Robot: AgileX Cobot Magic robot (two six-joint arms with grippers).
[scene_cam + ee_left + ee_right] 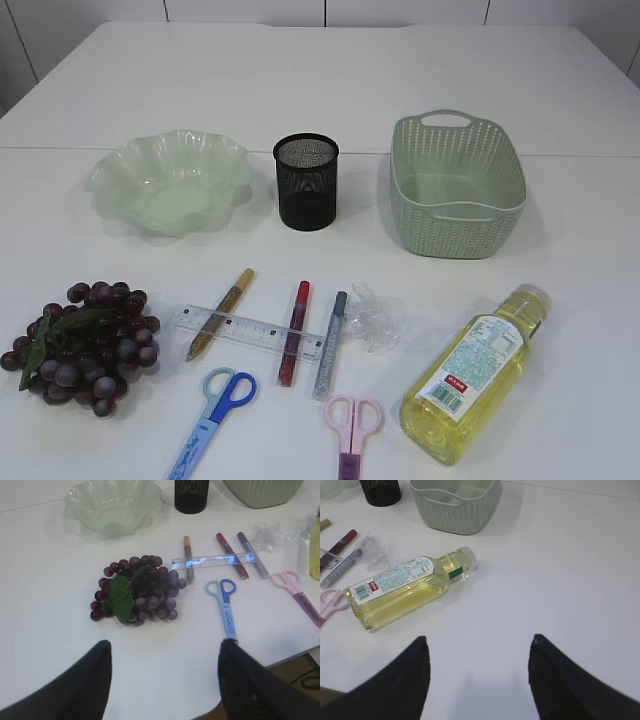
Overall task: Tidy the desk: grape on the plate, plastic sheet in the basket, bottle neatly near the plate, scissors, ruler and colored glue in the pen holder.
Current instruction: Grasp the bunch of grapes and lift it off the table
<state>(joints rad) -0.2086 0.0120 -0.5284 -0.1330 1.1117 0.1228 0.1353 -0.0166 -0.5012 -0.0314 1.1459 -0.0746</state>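
From my seat nothing is tidied yet. At the table's (560, 90) front left corner the grape bunch (85, 345) lies on the bare surface, well apart from the green plate (170, 182) behind it, which holds nothing. My left gripper (162, 675) hangs over the front edge with its jaws spread and nothing between them, the grapes ahead of it. In the middle, the clear ruler (248, 332) lies across three glue pens (292, 332), with the blue scissors (212, 410) and pink scissors (352, 425) nearer the front edge; the black mesh pen holder (306, 182) behind them looks unfilled. The crumpled plastic sheet (373, 315) sits just beside the rightmost glue pen, outside the basket (455, 185), and I see nothing in the basket. Toward the front right the bottle (478, 372) lies on its side, far from the plate. My right gripper (477, 675) also stands open and unloaded, the bottle ahead and to its left. By my reckoning every item is left to do
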